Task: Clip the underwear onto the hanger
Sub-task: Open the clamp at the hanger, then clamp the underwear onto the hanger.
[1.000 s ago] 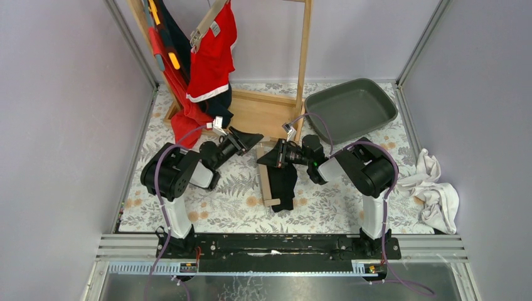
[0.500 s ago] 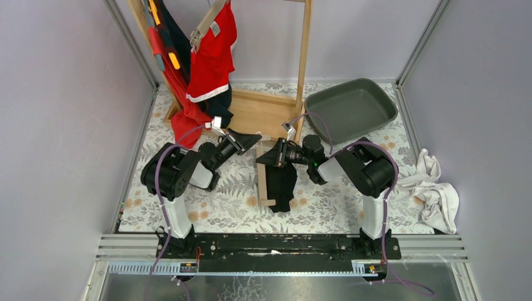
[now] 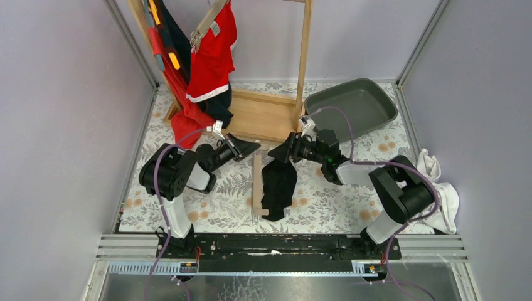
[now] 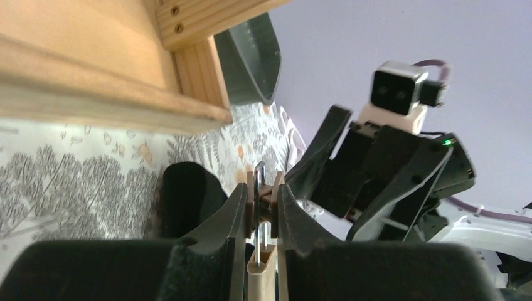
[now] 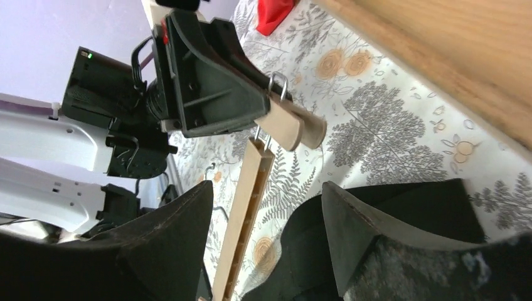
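The overhead camera looks steeply down from behind the arm bases, taking in the whole tabletop. Each wrist camera sits low and close, looking out between its own jaws (nearly head-on at each other); all three share the wooden hanger.

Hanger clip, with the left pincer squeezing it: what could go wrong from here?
The underwear lies beside the hanger bar with the right pincer open near it, so the clip may close on no fabric. The left pincer pinches only the clip's tip; it could slip off and snap shut.
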{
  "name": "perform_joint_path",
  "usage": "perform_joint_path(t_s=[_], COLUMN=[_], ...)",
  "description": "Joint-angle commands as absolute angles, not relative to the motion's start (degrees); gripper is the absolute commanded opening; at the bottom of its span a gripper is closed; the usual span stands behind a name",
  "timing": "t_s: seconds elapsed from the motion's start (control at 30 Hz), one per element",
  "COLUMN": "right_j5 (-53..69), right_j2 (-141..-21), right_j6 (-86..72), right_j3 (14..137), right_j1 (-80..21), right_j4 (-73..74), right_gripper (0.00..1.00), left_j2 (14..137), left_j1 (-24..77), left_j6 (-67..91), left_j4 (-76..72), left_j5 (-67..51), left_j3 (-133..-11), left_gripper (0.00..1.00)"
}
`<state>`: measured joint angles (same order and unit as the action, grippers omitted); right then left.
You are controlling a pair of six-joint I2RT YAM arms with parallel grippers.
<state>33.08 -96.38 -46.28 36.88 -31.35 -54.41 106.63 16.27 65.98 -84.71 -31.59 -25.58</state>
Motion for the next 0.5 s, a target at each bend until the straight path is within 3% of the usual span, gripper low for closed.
perform_joint_path(t_s=[0.0,0.17,0.47], right_j5=[24.74,19.08,16.03], right_j2=[-88.66,-86.20,-90.12], right_j6=[-35.03,-29.49,-27.21], right_j3=[38.72,42.51,46.02], right_j1=[-31.21,-31.29,-33.28], right_j4=[-35.46,-21.39,-15.09], right_gripper=[0.71,0.70,0.69], left_j2=[104.51,99.43,88.89], left_j1=[15.40,15.38,15.47], left_j6=[66.74,63.98,54.40], left_j4=[-84.73,-76.71,-57.34], left_j5=[-38.10,-40.73,-39.78], left_j3=[-22.59,-21.58,-21.14], left_gripper=[0.00,0.00,0.00])
